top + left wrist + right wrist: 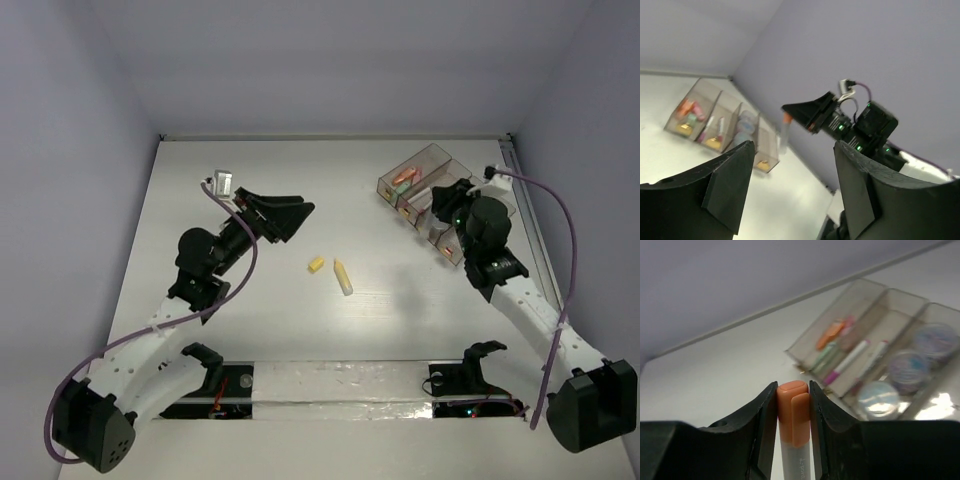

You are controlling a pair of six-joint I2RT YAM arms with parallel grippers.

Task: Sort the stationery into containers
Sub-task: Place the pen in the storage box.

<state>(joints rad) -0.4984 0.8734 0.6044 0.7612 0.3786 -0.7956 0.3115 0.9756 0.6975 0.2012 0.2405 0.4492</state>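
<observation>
The right gripper (pixel 793 386) pinched an orange-capped pen (pixel 794 420) above the bins (pixel 860 287). It likely needed lowering into the pen compartment. The left gripper (pixel 794 150) gaped empty.

You're looking at a robotics lab cell, operator, a purpose-built test booth. The white counter (pixel 250 330) is boxed in by plain lavender walls (pixel 330 60) on three sides. Your left arm (pixel 140 345) and right arm (pixel 530 310) are bolted side by side at the near edge, white shells with black joints. A purple cable (pixel 578 255) loops in the open off the right one. A strip of shiny tape (pixel 340 378) runs between the bases. Green status lights (pixel 840 127) glow on the right arm in your left wrist view. A smoky row of containers (pixel 432 158) and a yellow marker (pixel 343 277) sit on the surface as test props.
</observation>
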